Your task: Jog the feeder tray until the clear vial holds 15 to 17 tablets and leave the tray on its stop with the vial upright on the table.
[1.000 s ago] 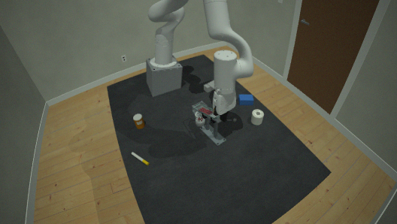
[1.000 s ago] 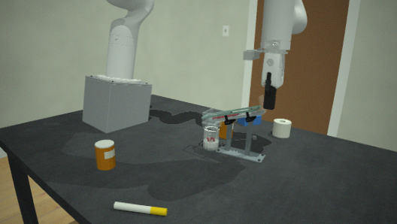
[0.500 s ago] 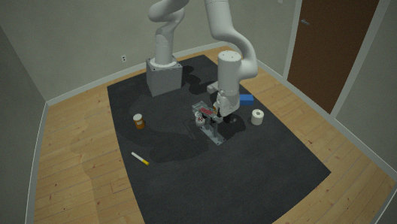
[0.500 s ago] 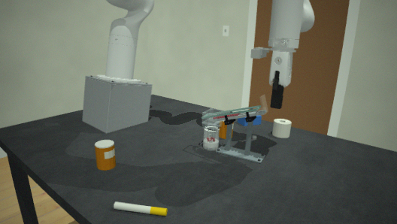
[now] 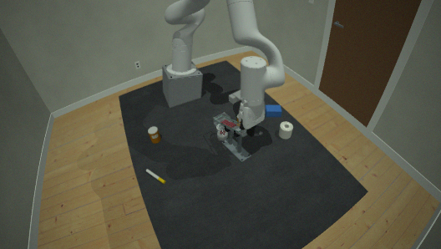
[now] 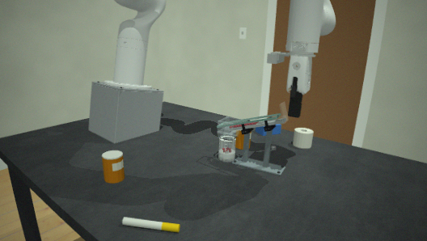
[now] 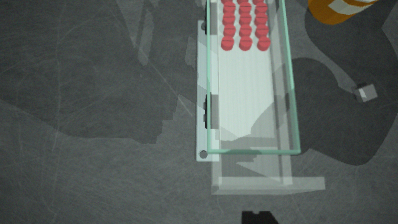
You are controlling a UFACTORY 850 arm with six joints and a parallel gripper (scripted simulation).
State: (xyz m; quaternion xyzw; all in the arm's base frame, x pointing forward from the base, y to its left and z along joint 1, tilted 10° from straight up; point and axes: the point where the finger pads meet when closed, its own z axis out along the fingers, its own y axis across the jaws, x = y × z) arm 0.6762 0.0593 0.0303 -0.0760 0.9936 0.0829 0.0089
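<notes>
The glass feeder tray sits on its grey stand, tilted down toward the clear vial. Several red tablets lie in rows at the tray's lower end in the wrist view. The vial stands upright on the table under the tray's lip and holds some red tablets. My gripper is shut and empty, just above and beside the tray's raised end tab. Its fingertips show at the bottom edge of the wrist view. The tray also shows in the top view.
An orange pill bottle stands at the left. Another orange bottle is behind the stand. A white and yellow marker lies near the front edge. A white roll and a blue block sit to the right. The arm's grey base box is behind.
</notes>
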